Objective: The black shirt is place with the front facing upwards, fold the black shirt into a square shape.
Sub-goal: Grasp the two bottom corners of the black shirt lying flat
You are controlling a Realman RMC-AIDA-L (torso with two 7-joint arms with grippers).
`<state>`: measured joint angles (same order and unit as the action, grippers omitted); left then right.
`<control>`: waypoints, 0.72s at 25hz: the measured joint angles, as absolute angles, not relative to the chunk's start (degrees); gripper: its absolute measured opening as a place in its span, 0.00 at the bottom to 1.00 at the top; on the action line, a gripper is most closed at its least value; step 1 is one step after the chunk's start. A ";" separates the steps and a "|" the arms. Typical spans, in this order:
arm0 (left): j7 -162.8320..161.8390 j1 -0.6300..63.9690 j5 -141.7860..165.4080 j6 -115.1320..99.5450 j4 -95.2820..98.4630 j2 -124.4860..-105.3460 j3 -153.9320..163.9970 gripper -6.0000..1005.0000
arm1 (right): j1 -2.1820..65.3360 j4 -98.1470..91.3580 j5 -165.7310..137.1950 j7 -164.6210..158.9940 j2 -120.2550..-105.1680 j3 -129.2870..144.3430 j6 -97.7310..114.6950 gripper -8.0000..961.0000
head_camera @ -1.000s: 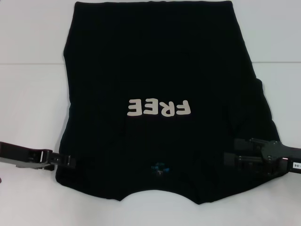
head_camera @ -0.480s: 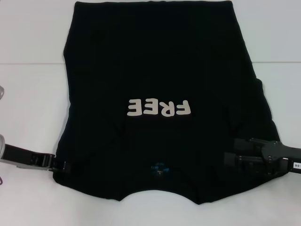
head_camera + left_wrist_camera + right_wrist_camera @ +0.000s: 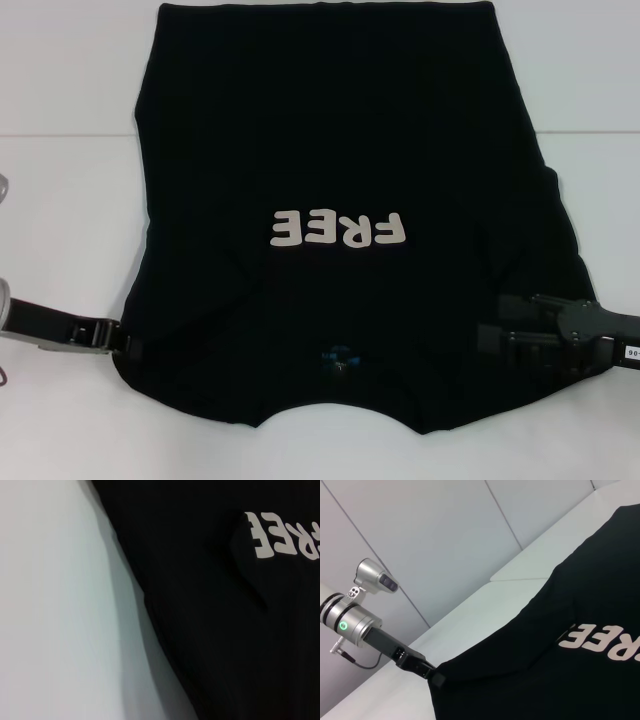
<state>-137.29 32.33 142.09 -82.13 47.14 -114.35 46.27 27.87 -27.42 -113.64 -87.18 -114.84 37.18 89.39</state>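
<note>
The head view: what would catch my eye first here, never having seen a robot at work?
Most striking is the black shirt spread over the white table, with its off-white FREE lettering upside down near the middle. Next, the left gripper and the right gripper reach toward the shirt's near corners from opposite sides.

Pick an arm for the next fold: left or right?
Neither alone, probably. The left gripper sits at the shirt's near left edge, the right gripper hovering above its near right part, higher than the left. A fold away from the robot likely suits both together.
</note>
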 joint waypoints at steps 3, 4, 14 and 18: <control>-137.35 32.31 142.05 -82.41 47.14 -114.27 44.80 0.11 | 27.86 -27.42 -113.64 -87.35 -114.70 37.17 89.51 0.98; -137.33 32.30 141.99 -82.62 47.16 -114.27 44.22 0.09 | 27.87 -27.44 -113.64 -87.78 -114.60 37.19 89.54 0.98; -137.23 32.84 141.17 -85.64 46.50 -113.89 40.98 0.06 | 30.60 -36.01 -123.30 -116.17 -107.35 37.58 91.60 0.98; -137.26 33.08 141.09 -86.80 46.43 -113.85 38.84 0.06 | 33.78 -38.03 -133.44 -130.72 -103.85 37.22 93.06 0.98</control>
<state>-137.26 33.08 141.09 -86.80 46.43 -113.85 38.84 33.78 -38.03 -133.44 -130.72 -103.85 37.22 93.06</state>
